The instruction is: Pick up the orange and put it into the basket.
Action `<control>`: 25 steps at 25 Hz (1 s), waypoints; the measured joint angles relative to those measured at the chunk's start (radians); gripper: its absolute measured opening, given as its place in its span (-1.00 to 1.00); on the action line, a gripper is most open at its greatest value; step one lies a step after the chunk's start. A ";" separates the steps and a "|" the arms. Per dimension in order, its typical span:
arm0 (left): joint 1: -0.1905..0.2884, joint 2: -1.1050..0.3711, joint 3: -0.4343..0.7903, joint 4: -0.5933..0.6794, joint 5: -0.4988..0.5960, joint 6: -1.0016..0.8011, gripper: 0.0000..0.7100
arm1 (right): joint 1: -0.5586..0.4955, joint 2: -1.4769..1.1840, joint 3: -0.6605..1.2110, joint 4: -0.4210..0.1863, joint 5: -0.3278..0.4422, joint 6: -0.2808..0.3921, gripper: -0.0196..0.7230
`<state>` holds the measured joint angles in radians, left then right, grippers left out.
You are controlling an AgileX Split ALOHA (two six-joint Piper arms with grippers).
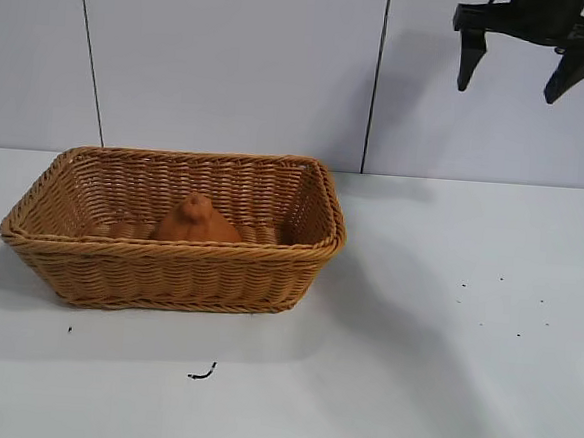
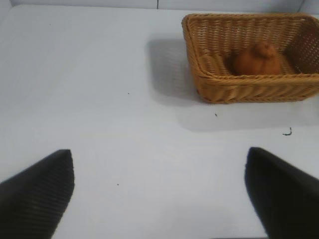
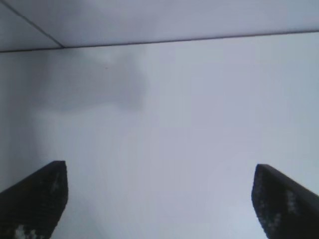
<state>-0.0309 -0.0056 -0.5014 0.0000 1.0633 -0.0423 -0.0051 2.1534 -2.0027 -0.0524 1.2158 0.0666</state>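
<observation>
- Right gripper (image 1: 523, 67): jaws spread wide and holding nothing, both fingers pointing down; it hangs high in the upper right of the exterior view, in front of the wall and well above the surface (image 1: 443, 350).
- Right wrist view: the two dark fingertips (image 3: 35, 199) stand far apart at the frame's lower corners, with only bare white surface and wall between them.
- Left gripper (image 2: 159, 191): jaws likewise spread wide and empty; it does not appear in the exterior view. Its wrist view shows both dark fingertips (image 2: 40, 191) well apart above bare surface, looking toward the basket from a distance.
- Orange (image 1: 196, 222): rests inside the basket (image 1: 168, 266), on its floor near the middle, knobby neck pointing up; no gripper touches it. It is also seen in the left wrist view (image 2: 256, 59).
- Basket: stands upright on the left half of the surface, well apart from the right gripper.
- Small dark specks (image 1: 201, 373) lie scattered on the surface in front of the basket and to its right.
</observation>
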 joint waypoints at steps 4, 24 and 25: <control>0.000 0.000 0.000 0.000 0.000 0.000 0.88 | 0.000 -0.161 0.239 0.011 -0.001 -0.010 0.92; 0.000 0.000 0.000 0.000 0.000 0.000 0.88 | 0.000 -1.331 1.234 0.036 -0.033 -0.067 0.92; 0.000 0.000 0.000 0.000 0.000 0.000 0.88 | 0.000 -1.393 1.271 0.042 -0.058 -0.079 0.92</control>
<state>-0.0309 -0.0056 -0.5014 0.0000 1.0633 -0.0423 -0.0051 0.7601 -0.7320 -0.0106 1.1578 -0.0122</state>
